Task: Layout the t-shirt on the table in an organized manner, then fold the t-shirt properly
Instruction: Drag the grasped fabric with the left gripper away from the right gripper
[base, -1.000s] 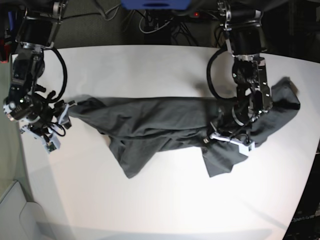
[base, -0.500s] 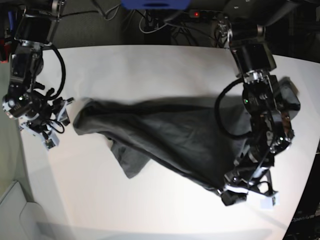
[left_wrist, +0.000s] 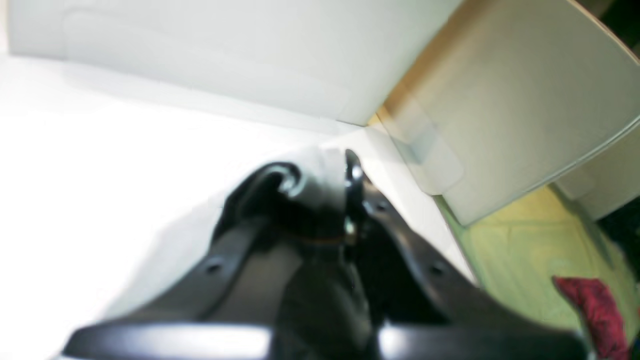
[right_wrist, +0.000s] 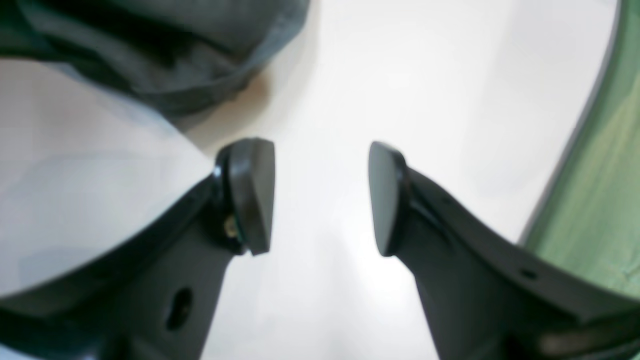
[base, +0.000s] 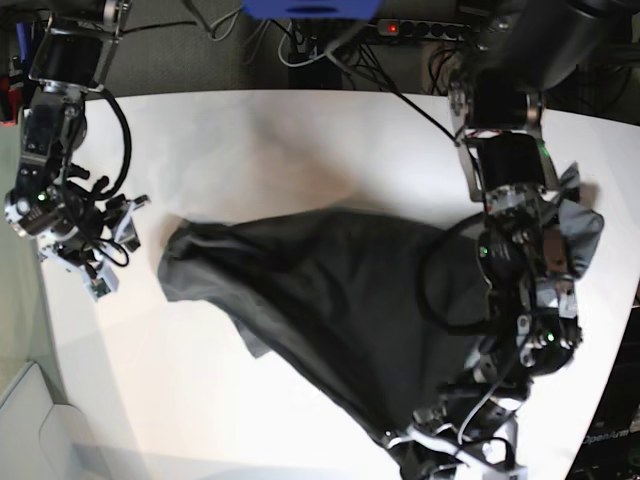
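Across the table (base: 300, 130) from nine toward five o'clock the t-shirt (base: 330, 310) lay bunched, layout unfinished, folding not begun; left gripper (base: 445, 455) was clamped on its hem at five, right gripper (right_wrist: 320, 195) gaped empty at nine.

The left end effector (left_wrist: 345, 210), jaws closed, pinches dark t-shirt (left_wrist: 320, 300) cloth above the table (left_wrist: 100, 175).
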